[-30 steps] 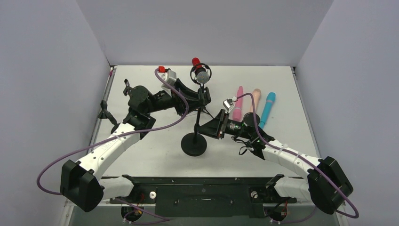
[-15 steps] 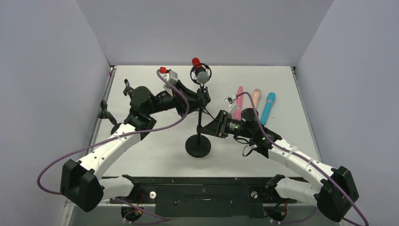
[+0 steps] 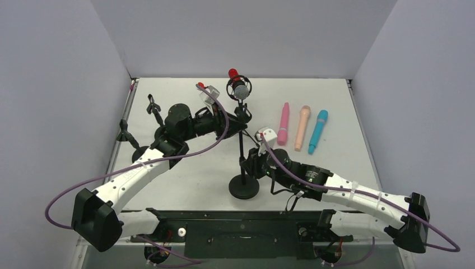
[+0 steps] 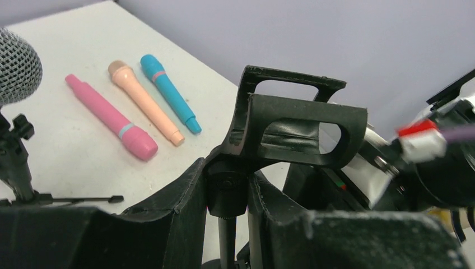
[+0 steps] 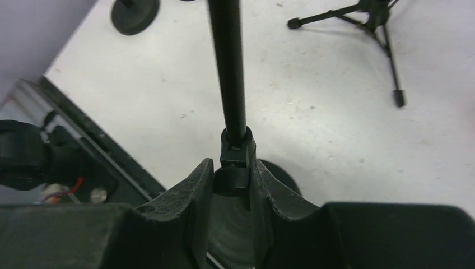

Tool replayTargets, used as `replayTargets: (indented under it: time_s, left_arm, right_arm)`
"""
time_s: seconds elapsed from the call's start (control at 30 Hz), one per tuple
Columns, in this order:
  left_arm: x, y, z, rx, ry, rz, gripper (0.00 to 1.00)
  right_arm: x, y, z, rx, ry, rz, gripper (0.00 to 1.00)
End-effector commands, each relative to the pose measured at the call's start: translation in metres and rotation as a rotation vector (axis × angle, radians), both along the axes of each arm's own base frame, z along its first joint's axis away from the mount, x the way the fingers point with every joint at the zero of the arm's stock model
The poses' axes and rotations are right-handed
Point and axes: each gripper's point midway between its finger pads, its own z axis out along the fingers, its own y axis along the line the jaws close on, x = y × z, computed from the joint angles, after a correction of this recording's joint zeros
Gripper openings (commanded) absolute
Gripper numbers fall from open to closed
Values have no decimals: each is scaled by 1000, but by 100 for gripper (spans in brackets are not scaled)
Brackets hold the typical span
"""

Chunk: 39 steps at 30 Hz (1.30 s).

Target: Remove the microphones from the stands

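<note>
Blk round-base stand (image 3: pixel 244 188) nearer front edge

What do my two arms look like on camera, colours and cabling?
They match. The left arm and right arm have white links and black joints. The left hand and right hand are black, chunky mouldings. A purple cable loops along each.

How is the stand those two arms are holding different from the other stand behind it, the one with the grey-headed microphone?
The held stand has a round flat base; the rear stand has thin legs spread along the table. The held stand's clip is empty; the rear stand carries the microphone. The left fingers and right fingers grip the held stand; neither grips the rear stand. Both are black.
</note>
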Motion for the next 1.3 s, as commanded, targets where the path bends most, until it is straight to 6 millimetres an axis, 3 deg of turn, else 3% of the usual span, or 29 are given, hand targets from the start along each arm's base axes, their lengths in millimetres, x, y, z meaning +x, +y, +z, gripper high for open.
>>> replayTargets:
  time_s: [0.0,0.17,0.4,0.6,0.67,0.7,0.77,0.8,0.83,0.93,0.97,1.0,1.03,1.07,1.1,1.13,1.17,1.2,1.23,1.27]
  left_arm:
    - [26,9,35,-41,11,166,0]
    - [33,5,23,-13,92,189,0]
    - [33,-6,16,21,119,175,0]
    - [33,-6,17,34,109,174,0]
    - [32,-5,19,35,99,175,0]
    - [31,-4,21,33,92,175,0]
    - [29,-2,24,31,73,176,0]
    - [29,-2,26,26,64,176,0]
    - [28,-1,29,19,55,176,0]
    - [26,1,36,-6,30,176,0]
    - [24,2,42,-26,15,178,0]
    - [24,2,41,-29,14,180,0]
    - [22,3,48,-48,-4,179,0]
    - [21,3,47,-54,-8,179,0]
    - [20,3,52,-73,-28,177,0]
    - [19,5,52,-79,-35,185,0]
    - [18,5,57,-96,-53,187,0]
    - [18,7,57,-102,-60,196,0]
    - [17,7,58,-118,-73,199,0]
    - [16,10,63,-136,-87,212,0]
  right_arm:
    - [21,-30,24,-233,-298,-172,0]
    - [7,-26,30,-440,-481,-200,0]
    - [-4,-13,15,-747,-652,-168,0]
    - [-3,-13,14,-800,-686,-193,0]
    - [0,-14,16,-729,-636,-186,10]
    - [-2,-10,12,-691,-597,-134,23]
    - [-1,-13,20,-560,-506,-95,40]
    - [-1,-11,15,-505,-444,-58,44]
    - [4,-20,22,-459,-418,-72,49]
    - [-9,-18,18,-305,-294,46,56]
    - [-6,-25,20,-254,-264,34,59]
    - [-15,-18,21,-194,-228,100,60]
    - [-9,-26,21,-142,-186,68,61]
    - [-18,-18,24,-70,-147,140,62]
    - [-10,-27,24,-11,-98,98,62]
    - [-14,-21,30,65,-69,141,62]
    - [-3,-30,29,127,-8,73,62]
    - [-6,-23,40,215,7,116,62]
    - [-5,-25,35,292,103,99,62]
    - [6,-25,51,382,80,81,62]
